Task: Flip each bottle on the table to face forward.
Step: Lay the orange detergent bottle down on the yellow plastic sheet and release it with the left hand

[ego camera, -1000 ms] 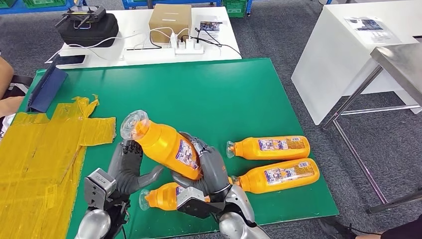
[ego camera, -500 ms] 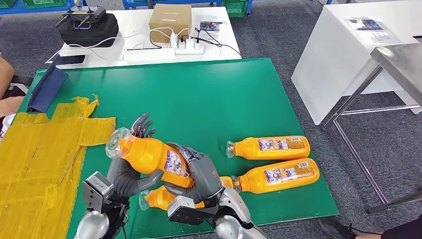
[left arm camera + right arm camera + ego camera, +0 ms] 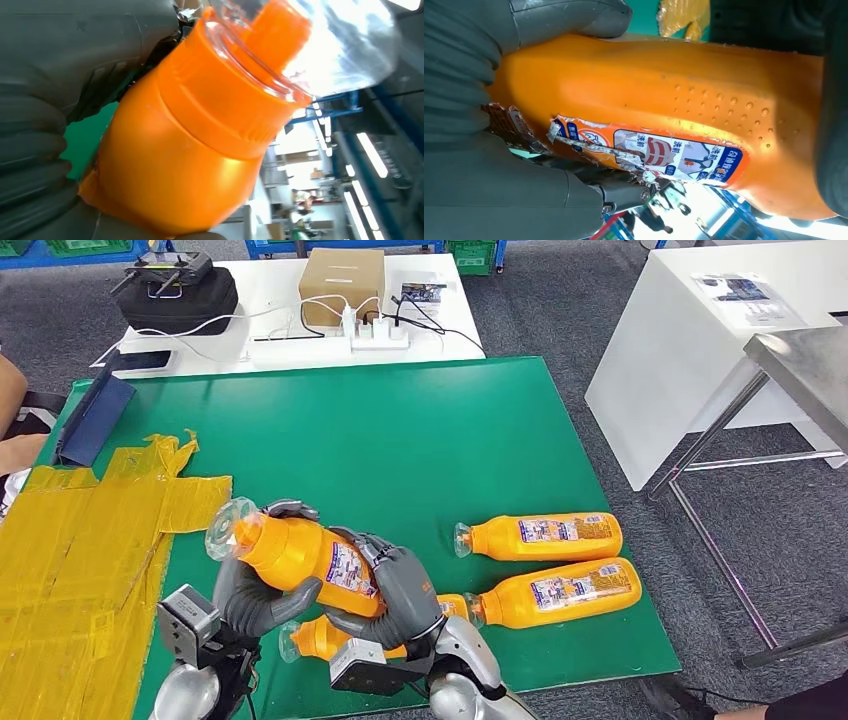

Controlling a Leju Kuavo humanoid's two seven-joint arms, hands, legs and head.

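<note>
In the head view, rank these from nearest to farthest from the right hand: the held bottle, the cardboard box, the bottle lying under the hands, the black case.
From the right hand:
1. Held bottle, in its grip.
2. Bottle lying under the hands, just below.
3. Cardboard box, white table.
4. Black case, far left.

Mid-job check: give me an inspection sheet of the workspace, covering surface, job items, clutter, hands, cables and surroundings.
Surface: green table, yellow tape patch on the robot's left.
Job's things: held bottle lifted and tilted, label showing; two bottles lying to the right, labels up; another bottle lying under the hands.
Clutter: blue folder at the far left corner.
Hands: left hand grips the bottle near its cap end; right hand grips its body.
Cables: white power strip with leads on the white table behind.
Surroundings: cardboard box, black case, grey carpet.
</note>
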